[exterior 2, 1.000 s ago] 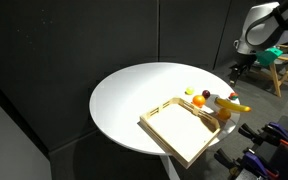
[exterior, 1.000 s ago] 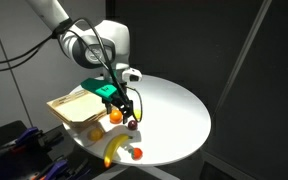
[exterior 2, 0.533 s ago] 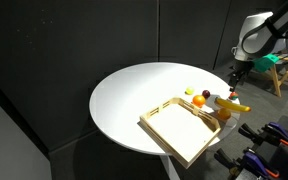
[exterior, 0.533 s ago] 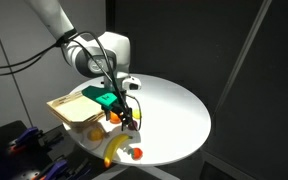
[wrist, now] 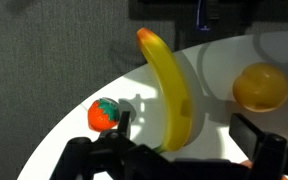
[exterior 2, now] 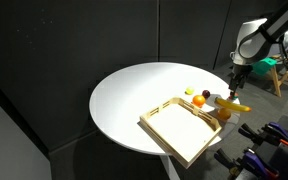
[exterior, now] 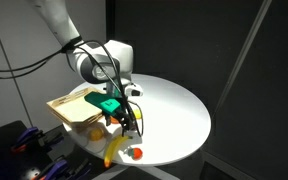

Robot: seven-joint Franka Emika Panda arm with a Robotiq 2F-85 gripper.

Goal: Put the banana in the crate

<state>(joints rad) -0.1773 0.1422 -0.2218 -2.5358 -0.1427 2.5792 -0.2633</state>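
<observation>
The banana [wrist: 171, 85] is long, curved and yellow, and lies on the white round table near its edge. It also shows in both exterior views [exterior: 114, 150] [exterior 2: 235, 106]. My gripper [wrist: 184, 130] is open and hangs above the banana, one dark finger [wrist: 120, 124] on each side of it, apparently not touching. The gripper also shows in both exterior views [exterior: 127, 122] [exterior 2: 233, 89]. The crate [exterior 2: 180, 132], a shallow tray of light wood, lies on the table beside the fruits and also shows in an exterior view [exterior: 72, 108].
A small red strawberry [wrist: 104, 115] lies left of the banana, close to the table's edge [exterior: 137, 153]. A round orange-yellow fruit [wrist: 259, 88] lies to the banana's right. More small round fruits [exterior 2: 198, 100] sit by the crate. Dark curtains surround the table [exterior 2: 124, 95].
The gripper has moved down toward the banana and now hangs over it. The fruits and the crate have not moved.
</observation>
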